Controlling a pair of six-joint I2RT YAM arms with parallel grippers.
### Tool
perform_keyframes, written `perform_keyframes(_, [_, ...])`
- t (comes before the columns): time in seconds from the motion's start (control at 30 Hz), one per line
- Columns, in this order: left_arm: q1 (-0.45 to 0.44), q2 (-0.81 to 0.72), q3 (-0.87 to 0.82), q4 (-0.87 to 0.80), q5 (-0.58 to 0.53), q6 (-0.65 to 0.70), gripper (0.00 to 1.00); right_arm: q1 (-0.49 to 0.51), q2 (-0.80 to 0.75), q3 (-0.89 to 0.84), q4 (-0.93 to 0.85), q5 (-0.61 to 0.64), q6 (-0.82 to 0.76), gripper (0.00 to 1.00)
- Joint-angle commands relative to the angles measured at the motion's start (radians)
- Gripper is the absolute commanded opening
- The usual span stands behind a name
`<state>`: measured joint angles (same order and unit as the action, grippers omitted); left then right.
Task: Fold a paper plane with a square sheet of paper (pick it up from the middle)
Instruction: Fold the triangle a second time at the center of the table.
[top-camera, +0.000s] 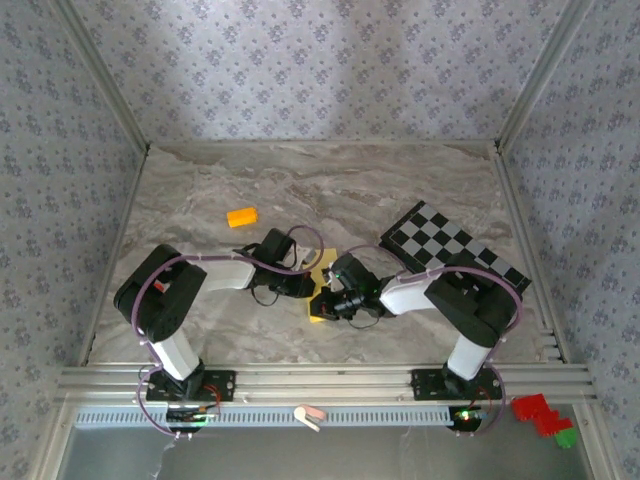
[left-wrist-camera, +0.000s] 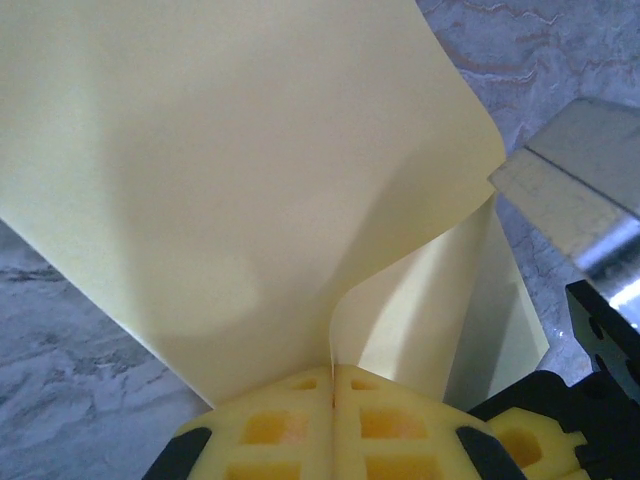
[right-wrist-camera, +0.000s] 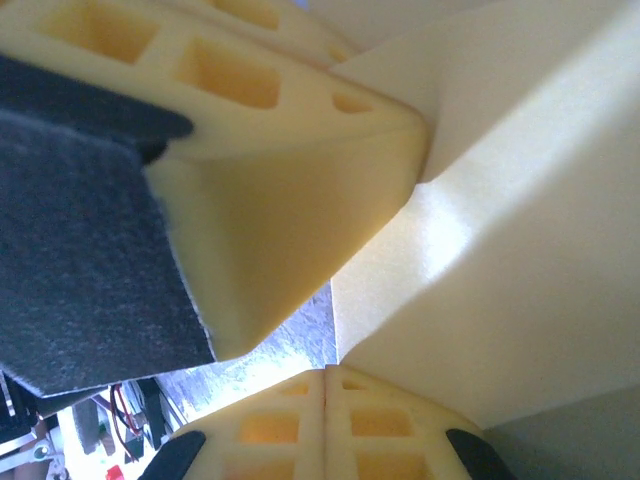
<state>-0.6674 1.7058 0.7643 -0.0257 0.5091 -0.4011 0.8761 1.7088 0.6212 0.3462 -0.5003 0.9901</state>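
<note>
When scanning out from the near edge, find the square sheet of paper (left-wrist-camera: 250, 180) mid-table, pinched in the closed jaws of the left gripper (left-wrist-camera: 333, 385) from the left and of the right gripper (right-wrist-camera: 325, 378) from the right. Farther back, note orange block (top-camera: 241, 216) left, checkered board (top-camera: 455, 250) right.

I had both arms bent inward, elbows out, wrists meeting low over mid-table. The left gripper (left-wrist-camera: 333, 378) was clamped flat, pads pressed together on the square sheet of paper (left-wrist-camera: 230, 180). The right gripper (right-wrist-camera: 325, 375) was closed on the same sheet, its tips just beside the left one's.
</note>
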Motion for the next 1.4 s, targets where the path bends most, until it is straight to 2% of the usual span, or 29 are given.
perform_keyframes(0.0, [0.001,0.054,-0.021,-0.074,-0.068,0.025,0.0,0.029,-0.001,-0.034,-0.147,0.007,-0.019,0.04])
perform_keyframes(0.37, [0.002,0.057,-0.019,-0.079,-0.072,0.026,0.0,0.05,-0.022,-0.032,-0.099,-0.062,-0.013,0.03])
perform_keyframes(0.53, [0.002,0.052,-0.02,-0.082,-0.07,0.028,0.0,-0.038,-0.106,-0.105,0.017,-0.096,0.033,0.03])
perform_keyframes(0.77, [0.0,0.055,-0.019,-0.082,-0.069,0.028,0.0,-0.158,-0.193,-0.087,-0.045,-0.091,-0.01,0.03])
perform_keyframes(0.9, [0.002,0.058,-0.018,-0.08,-0.069,0.028,0.0,-0.168,-0.166,-0.012,-0.13,-0.076,-0.058,0.03])
perform_keyframes(1.37, [0.002,0.069,-0.014,-0.083,-0.066,0.031,0.0,-0.208,0.004,0.06,-0.14,-0.075,-0.082,0.03])
